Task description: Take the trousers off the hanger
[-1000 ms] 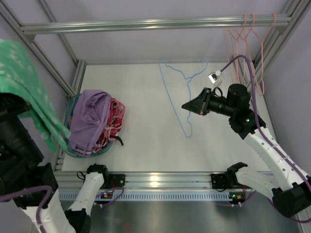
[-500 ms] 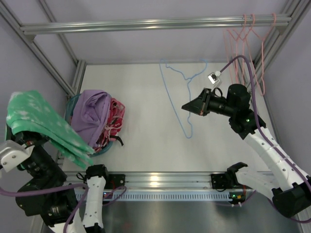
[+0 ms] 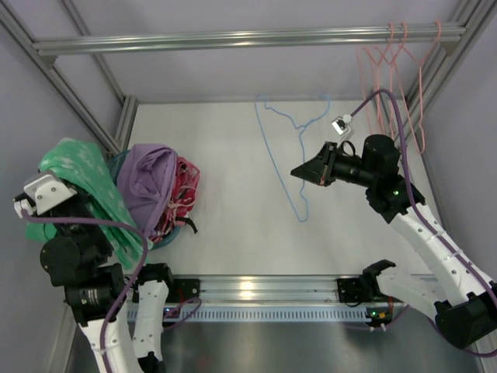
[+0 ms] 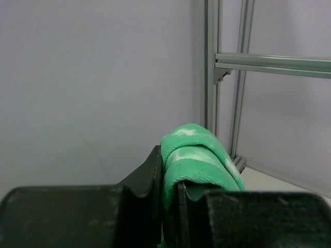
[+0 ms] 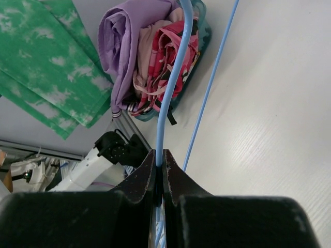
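My left jaws (image 4: 168, 170) stay pinched on the green trousers (image 3: 78, 167) and have swung them down to the near left, beside the teal basket (image 5: 192, 57). My right jaws (image 3: 295, 171), pressed on the light-blue hanger (image 5: 161, 124), haven't moved. It is bare, mid-surface (image 3: 225, 225). Removal looks done, and only setting down remains.

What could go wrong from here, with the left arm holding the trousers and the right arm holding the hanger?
1. The trousers hang from the left end effector over the table's left edge, beside the basket. If released here, they may well slide off the table.
2. The basket is already heaped with a purple cloth, so anything added could spill over.
3. The right end effector pinches only the hanger's thin wire, which could twist or slip.
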`<act>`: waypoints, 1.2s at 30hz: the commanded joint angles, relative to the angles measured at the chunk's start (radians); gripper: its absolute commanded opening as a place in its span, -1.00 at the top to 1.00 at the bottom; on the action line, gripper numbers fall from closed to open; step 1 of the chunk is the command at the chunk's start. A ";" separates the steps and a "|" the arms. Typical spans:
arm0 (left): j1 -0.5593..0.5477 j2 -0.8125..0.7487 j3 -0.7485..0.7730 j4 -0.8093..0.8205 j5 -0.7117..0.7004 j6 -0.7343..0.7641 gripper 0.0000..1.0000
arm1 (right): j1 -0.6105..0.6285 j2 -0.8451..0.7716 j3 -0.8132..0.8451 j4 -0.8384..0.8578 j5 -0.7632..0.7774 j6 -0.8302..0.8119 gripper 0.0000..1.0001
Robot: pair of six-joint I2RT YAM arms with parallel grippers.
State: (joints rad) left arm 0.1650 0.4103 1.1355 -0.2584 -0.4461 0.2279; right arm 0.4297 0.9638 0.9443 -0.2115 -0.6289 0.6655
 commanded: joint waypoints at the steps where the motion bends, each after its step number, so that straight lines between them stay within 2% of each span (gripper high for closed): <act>1: 0.007 0.002 0.070 0.173 0.004 0.020 1.00 | -0.003 -0.020 0.040 0.032 0.000 -0.029 1.00; 6: 0.007 0.067 0.030 0.174 -0.034 0.077 1.00 | -0.002 -0.013 0.040 0.044 0.000 -0.021 1.00; 13: 0.007 0.223 -0.020 0.179 -0.019 0.004 1.00 | -0.002 -0.005 0.034 0.044 0.000 -0.029 1.00; 16: 0.007 0.292 -0.066 0.220 0.018 -0.033 1.00 | -0.003 -0.002 0.040 0.040 -0.002 -0.033 1.00; 19: 0.005 0.341 -0.176 0.310 0.064 -0.044 1.00 | -0.003 -0.004 0.045 0.029 0.000 -0.041 1.00; 27: 0.002 0.508 -0.330 0.315 0.176 -0.136 1.00 | -0.002 -0.002 0.073 -0.011 0.001 -0.072 1.00; 30: -0.018 0.509 -0.404 0.305 0.193 -0.157 0.97 | -0.003 0.003 0.094 -0.031 0.003 -0.086 1.00; 33: -0.042 0.493 -0.439 0.263 0.214 -0.182 0.78 | -0.003 0.004 0.113 -0.048 0.005 -0.098 1.00; 36: -0.044 0.463 -0.439 0.176 0.299 -0.214 0.78 | -0.003 0.012 0.125 -0.054 0.003 -0.102 1.00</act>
State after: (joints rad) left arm 0.1249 0.9066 0.7162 0.0307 -0.2363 0.0673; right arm 0.4294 0.9714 1.0103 -0.2810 -0.6277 0.5972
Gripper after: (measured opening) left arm 0.136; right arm 0.022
